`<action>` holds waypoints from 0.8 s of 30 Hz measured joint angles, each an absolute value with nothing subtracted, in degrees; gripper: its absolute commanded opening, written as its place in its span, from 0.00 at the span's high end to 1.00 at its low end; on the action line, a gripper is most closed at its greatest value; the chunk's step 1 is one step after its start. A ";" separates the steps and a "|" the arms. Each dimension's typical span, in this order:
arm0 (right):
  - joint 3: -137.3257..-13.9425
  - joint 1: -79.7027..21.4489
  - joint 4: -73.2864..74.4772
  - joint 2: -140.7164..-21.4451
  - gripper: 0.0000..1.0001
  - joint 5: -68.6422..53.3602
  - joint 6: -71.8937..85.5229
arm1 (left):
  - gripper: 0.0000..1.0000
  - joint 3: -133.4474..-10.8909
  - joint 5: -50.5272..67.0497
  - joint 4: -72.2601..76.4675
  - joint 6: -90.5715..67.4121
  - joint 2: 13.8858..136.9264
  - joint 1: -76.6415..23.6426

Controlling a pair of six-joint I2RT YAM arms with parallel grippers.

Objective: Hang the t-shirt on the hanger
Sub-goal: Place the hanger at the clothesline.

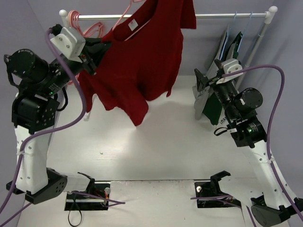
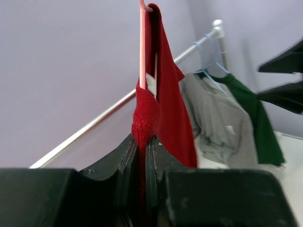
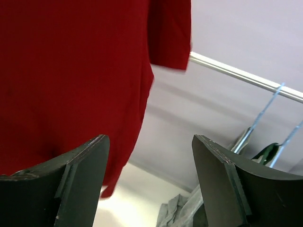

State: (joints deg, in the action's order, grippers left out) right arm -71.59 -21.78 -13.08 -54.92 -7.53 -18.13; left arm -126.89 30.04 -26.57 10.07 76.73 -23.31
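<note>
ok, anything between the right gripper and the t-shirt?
Nothing visible. The right gripper is open and empty, only air between it and the t-shirt to its left. The grey garment and green garment hang off to the side.

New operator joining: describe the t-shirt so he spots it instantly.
Find the white rail across the back. Left of its middle hangs the t-shirt, pinched by the left gripper. It is bright red, unlike the grey garment and the dark green garment.

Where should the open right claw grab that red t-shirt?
On the t-shirt, probably the loose side edge below the sleeve, approached from the right: it hangs free, facing the right gripper; the left gripper pinches the collar.
</note>
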 measured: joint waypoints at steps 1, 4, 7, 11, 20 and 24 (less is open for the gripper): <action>-71.33 -21.78 -13.61 -54.74 0.28 -7.05 -17.96 | 1.00 -125.23 30.87 -26.04 9.52 75.68 -23.31; -70.67 -21.78 -14.04 -54.63 0.28 -6.33 -17.47 | 1.00 -120.86 33.80 -27.29 7.73 74.17 -23.31; -69.32 -21.78 -13.98 -54.65 0.28 -6.15 -16.91 | 1.00 -118.32 37.23 -30.24 6.15 74.17 -23.31; -68.27 -21.78 -13.52 -55.02 0.28 -6.17 -16.38 | 1.00 -115.74 36.86 -33.54 4.60 77.43 -23.64; -67.33 -21.78 -12.58 -55.13 0.28 -6.26 -14.74 | 1.00 -113.73 16.56 -32.03 -1.23 84.75 -24.21; -67.11 -21.78 -12.49 -55.16 0.28 -6.26 -14.31 | 1.00 -115.92 8.69 -30.11 -2.20 87.46 -24.77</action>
